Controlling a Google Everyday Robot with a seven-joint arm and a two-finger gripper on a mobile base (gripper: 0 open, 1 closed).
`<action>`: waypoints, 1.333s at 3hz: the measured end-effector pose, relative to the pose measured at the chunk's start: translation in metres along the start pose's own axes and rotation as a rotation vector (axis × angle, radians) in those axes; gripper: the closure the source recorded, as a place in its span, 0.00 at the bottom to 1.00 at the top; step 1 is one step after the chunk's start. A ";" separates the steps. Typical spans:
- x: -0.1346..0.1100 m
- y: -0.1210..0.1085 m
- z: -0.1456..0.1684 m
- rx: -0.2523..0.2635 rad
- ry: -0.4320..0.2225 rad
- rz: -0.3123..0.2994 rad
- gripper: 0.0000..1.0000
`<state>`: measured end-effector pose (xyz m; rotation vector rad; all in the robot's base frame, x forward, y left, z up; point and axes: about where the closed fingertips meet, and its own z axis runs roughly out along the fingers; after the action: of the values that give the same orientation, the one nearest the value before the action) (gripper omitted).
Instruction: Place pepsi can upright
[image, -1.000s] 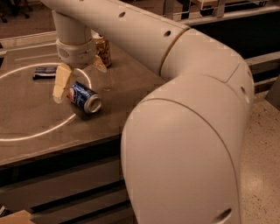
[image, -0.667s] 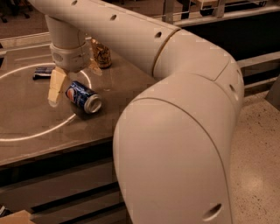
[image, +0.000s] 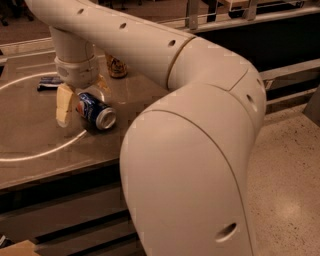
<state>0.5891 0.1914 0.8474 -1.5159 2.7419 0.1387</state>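
Note:
The pepsi can (image: 96, 111) is blue with a round logo and lies on its side on the brown table (image: 45, 145), its silver end facing front right. My gripper (image: 83, 96) hangs from the cream arm right over the can's rear end. One finger (image: 65, 105) is just left of the can, the other (image: 102, 83) is behind it. The jaws stand apart and straddle the can, starting to close on it.
A gold can (image: 116, 66) stands upright behind the gripper. A small dark-blue packet (image: 49, 82) lies at the back left. A white circle line (image: 30, 152) is marked on the table. My big arm elbow (image: 200, 150) fills the right foreground over the speckled floor.
The gripper has shifted a little left and down towards the lying can. The can has not moved.

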 end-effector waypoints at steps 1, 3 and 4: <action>0.000 -0.003 0.003 -0.001 0.002 0.007 0.39; 0.000 -0.007 -0.032 0.040 -0.103 -0.013 0.95; 0.001 -0.008 -0.069 0.023 -0.246 -0.025 1.00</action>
<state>0.5979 0.1806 0.9158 -1.4211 2.5231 0.2726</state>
